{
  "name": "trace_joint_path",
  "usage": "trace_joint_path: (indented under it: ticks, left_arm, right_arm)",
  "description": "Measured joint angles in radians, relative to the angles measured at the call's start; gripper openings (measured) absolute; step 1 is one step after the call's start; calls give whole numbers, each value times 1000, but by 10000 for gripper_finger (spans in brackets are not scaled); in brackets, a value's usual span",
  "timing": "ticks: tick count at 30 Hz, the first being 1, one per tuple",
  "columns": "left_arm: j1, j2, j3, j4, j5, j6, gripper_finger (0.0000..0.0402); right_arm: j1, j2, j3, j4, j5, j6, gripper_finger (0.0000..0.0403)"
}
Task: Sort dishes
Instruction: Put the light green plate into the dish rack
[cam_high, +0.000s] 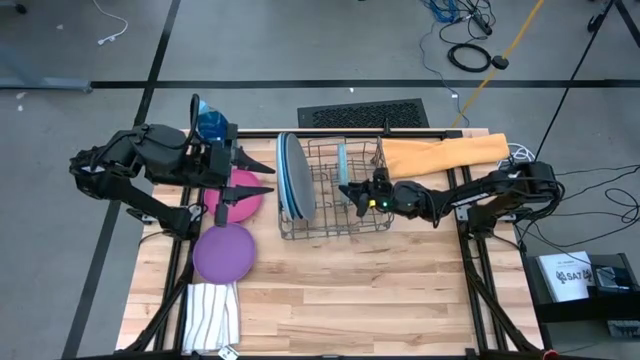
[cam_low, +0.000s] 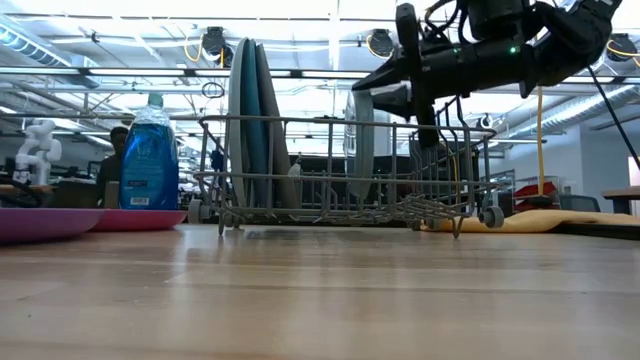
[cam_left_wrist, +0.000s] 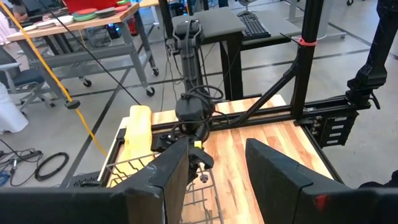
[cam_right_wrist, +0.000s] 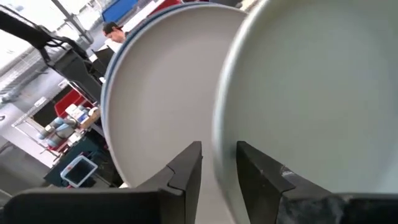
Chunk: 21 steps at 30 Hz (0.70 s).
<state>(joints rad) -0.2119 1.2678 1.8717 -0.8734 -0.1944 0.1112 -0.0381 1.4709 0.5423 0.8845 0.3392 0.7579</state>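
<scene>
While both arms hang over the butcher-block bench (cam_high: 330, 310), the only thing down by the near edge is the striped white cloth (cam_high: 212, 318), lying at the near left corner. Just behind it sits the purple plate (cam_high: 223, 252), flat on the wood, and a bit farther back the magenta plate (cam_high: 240, 192) lies flat too, partly under the left gripper (cam_high: 262, 175). That gripper hovers above the magenta plate with its fingers spread apart and nothing between them, which the left wrist view shows pretty clearly.

Middle of the bench is the wire dish rack (cam_high: 335, 225). Three big plates stand on edge in its left end, packed together: the grey plate (cam_high: 300, 180), the dark blue plate and the light blue plate on the outside, as far as I can tell from above. A few slots to the right the pale teal plate (cam_high: 342, 165) stands upright by itself.

The right gripper (cam_high: 350, 195) reaches into the rack from the right side, right at that teal plate. In the right wrist view the plate's rim sits in the narrow gap between the two fingers (cam_right_wrist: 183, 171), and I honestly can't tell if they're pinching it or just straddling it.

Toward the far edge, a blue dish soap bottle (cam_high: 210, 122) stands behind the left arm, and an orange-yellow towel (cam_high: 445, 153) lies at the far right, just to the right of the rack.
</scene>
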Motion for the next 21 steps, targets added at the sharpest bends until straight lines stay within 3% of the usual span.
trace_joint_path:
  ticks: [21]
  left_arm:
    - [0,0,0,0,0,7,162]
  right_arm:
    - [33,-125,1,-127,1,-75,97]
